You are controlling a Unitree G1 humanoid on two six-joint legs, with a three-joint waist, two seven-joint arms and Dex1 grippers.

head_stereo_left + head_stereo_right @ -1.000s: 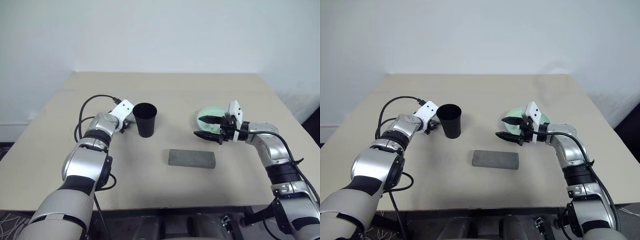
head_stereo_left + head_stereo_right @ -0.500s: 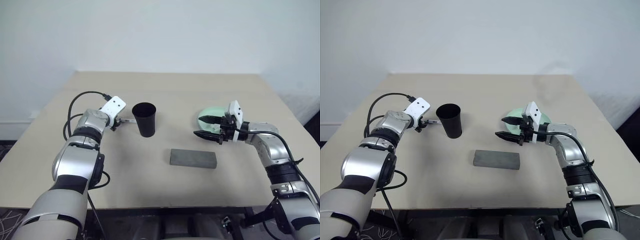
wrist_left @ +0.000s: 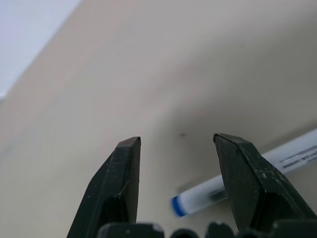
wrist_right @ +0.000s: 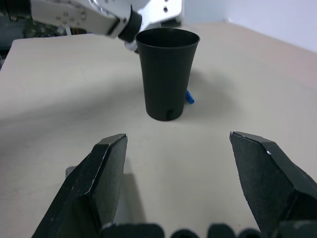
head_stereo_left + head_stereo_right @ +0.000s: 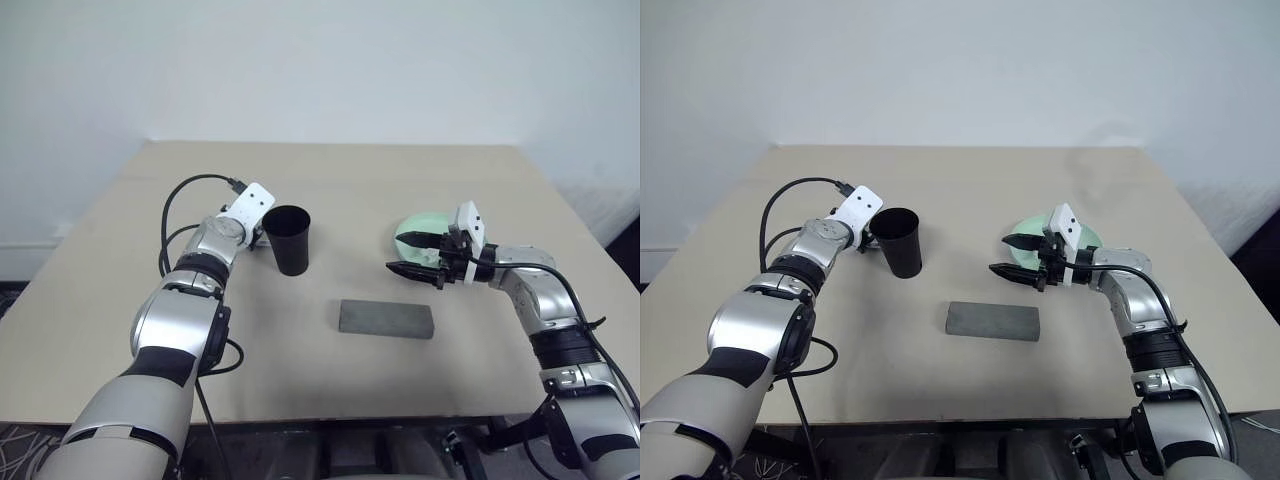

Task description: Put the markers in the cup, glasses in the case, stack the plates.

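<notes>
The black cup (image 5: 290, 238) stands upright left of the table's middle. My left gripper (image 3: 176, 140) is just left of the cup, open with nothing between its fingers. A white marker with a blue end (image 3: 218, 191) lies on the table under that gripper, and its blue tip (image 4: 189, 97) pokes out behind the cup's base. The grey case (image 5: 385, 318) lies shut in front of the middle. My right gripper (image 5: 396, 252) hovers open and empty, pointing left toward the cup. Behind it sits the mint green plate (image 5: 425, 222). The glasses are out of view.
The beige table (image 5: 330, 175) reaches back to a white wall, with bare surface behind the cup and along the front edge. A black cable (image 5: 185, 200) loops up from my left wrist.
My left gripper swung out to the left, away from the cup, then came back close beside the cup and a little higher. The right arm has not moved.
</notes>
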